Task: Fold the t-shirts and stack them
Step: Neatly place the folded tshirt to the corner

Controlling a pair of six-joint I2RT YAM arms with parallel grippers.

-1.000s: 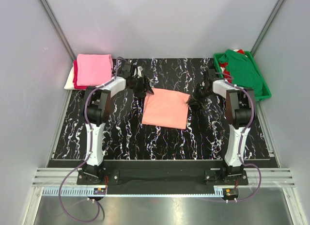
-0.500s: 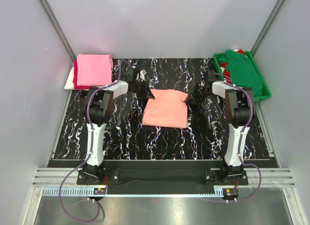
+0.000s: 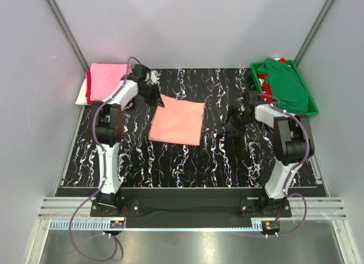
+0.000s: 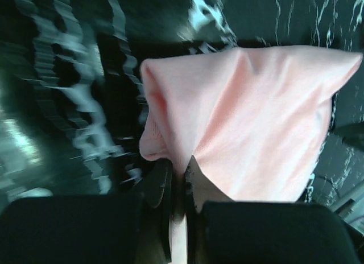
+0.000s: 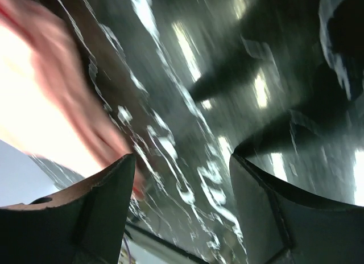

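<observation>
The salmon-peach t-shirt (image 3: pixel 177 122) lies folded into a flat rectangle on the black marbled table (image 3: pixel 227 156), a little left of the middle. The left gripper (image 3: pixel 154 97) is at the far left corner of this shirt, and in the left wrist view its jaws are closed tightly on a pinch of the salmon cloth, which rises in a small fold at the fingers (image 4: pixel 165 184). The right gripper (image 3: pixel 232 120) stands to the right of the shirt, apart from it. In the right wrist view its jaws are wide open with only the table between them, and the shirt is a blurred salmon shape at the left. A bright pink t-shirt (image 3: pixel 107 81) lies folded at the far left corner. A dark green t-shirt (image 3: pixel 287 85) lies in the green tray (image 3: pixel 310 107) at the far right.
</observation>
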